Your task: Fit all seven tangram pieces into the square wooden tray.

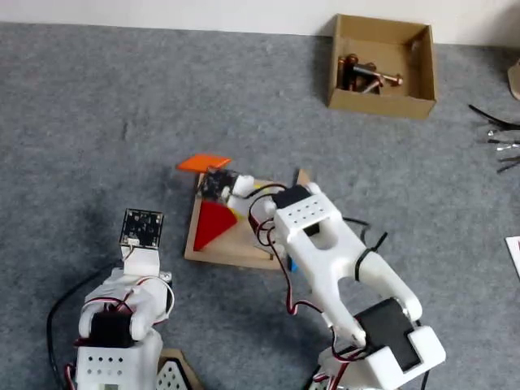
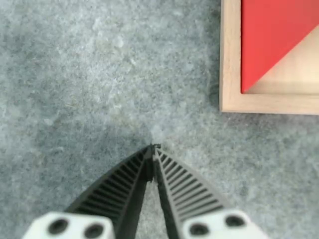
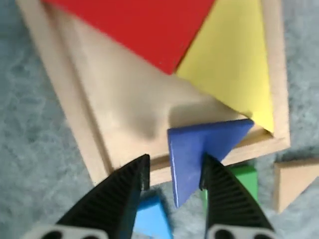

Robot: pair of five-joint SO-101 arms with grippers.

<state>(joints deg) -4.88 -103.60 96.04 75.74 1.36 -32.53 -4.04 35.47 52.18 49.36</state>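
Note:
The square wooden tray (image 1: 231,250) lies mid-table. A red triangle (image 1: 213,223) and a yellow triangle (image 3: 234,64) lie inside it. My right gripper (image 3: 172,164) hangs over the tray's edge, open, with a dark blue triangle (image 3: 199,147) between its fingers. That triangle is tilted across the tray rim (image 3: 89,144) and touches one finger. On the carpet beside the tray lie a light blue piece (image 3: 149,214), a green piece (image 3: 244,177) and a plain wooden triangle (image 3: 294,181). An orange piece (image 1: 203,162) lies behind the tray. My left gripper (image 2: 153,148) is shut over bare carpet near a tray corner (image 2: 229,102).
A cardboard box (image 1: 382,69) with copper parts stands at the back right. Dark cables (image 1: 496,134) lie at the right edge. Grey carpet (image 1: 97,122) covers the table, with free room at the left and back.

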